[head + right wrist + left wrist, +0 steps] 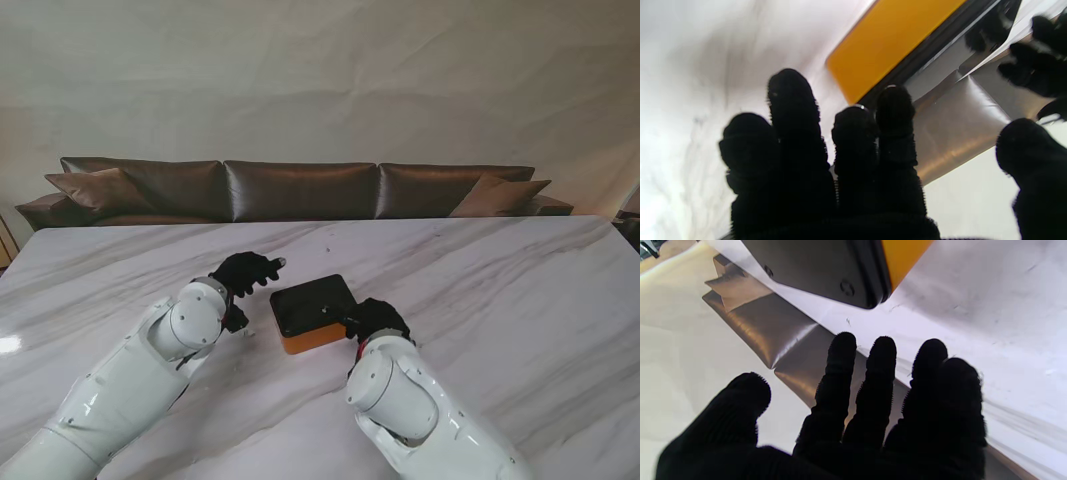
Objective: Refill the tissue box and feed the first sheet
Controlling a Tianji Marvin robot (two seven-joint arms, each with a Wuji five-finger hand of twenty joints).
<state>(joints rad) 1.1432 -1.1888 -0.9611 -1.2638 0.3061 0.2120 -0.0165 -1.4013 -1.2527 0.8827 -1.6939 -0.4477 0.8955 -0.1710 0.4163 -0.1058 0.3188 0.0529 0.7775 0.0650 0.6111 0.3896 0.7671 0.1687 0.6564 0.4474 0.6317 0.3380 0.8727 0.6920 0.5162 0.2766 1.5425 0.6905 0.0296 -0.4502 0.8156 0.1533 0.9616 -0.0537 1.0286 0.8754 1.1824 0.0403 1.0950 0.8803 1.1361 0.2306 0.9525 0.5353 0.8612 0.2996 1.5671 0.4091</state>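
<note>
The tissue box lies on the marble table, with a black face up and orange sides. My left hand hovers just left of the box's far corner, fingers spread and holding nothing. The left wrist view shows the box's black face with two screws beyond the left hand's fingertips. My right hand sits against the box's right near corner, fingers extended, thumb apart, nothing in its grasp. In the right wrist view the orange side lies just past the right hand. No tissue is visible.
A brown leather sofa runs along the far edge of the table. Bare marble stretches to the right of the box and nearer to me between the arms.
</note>
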